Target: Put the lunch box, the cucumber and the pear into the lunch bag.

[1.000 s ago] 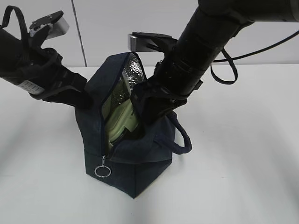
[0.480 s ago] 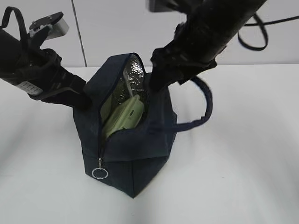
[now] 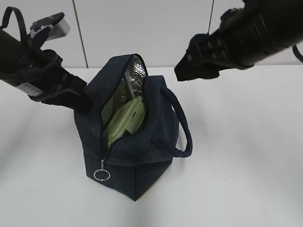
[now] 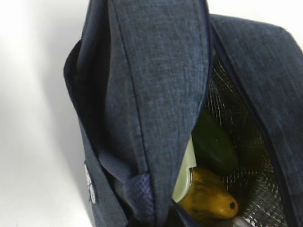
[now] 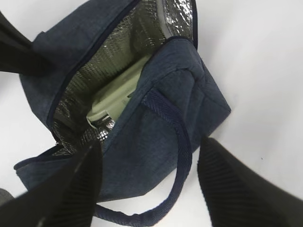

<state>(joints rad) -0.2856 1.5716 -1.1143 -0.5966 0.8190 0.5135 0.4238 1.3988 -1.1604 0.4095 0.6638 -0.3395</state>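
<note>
While the lunch bag (image 3: 130,142) stands upright on the white surface (image 3: 236,165), its unzipped mouth faces up and toward the camera in the exterior view.
Bag axis: tall side vertical, the zipper line running down the front edge to a metal ring pull (image 3: 102,174) hanging near the base.
Lining: silver foil (image 5: 118,52) shows inside the open mouth.
Handle: the loop handle (image 3: 182,127) droops down the bag's right side.
Lunch box: the lunch box (image 3: 124,118) sits inside the bag, tilted on edge, its pale green lid facing the opening and its long axis running diagonally from low front to high back.
Cucumber: the cucumber (image 4: 214,144) lies inside the bag against the foil lining, its long axis slanting, its rounded end just beside the pear.
Pear: the pear (image 4: 208,198) sits in the bag, below the cucumber in the left wrist view and touching the lunch box lid edge, its dark tip pointing right in that view.
Left gripper: the left gripper (image 3: 80,101) is pressed to the bag's upper left wall; its jaws are hidden, closed to almost nothing, and whether they pinch the fabric cannot be told.
Right gripper: the right gripper (image 5: 149,182) hangs above and right of the bag, jaws spread wide, holding and touching nothing, the handle visible between its fingers (image 5: 236,189).
</note>
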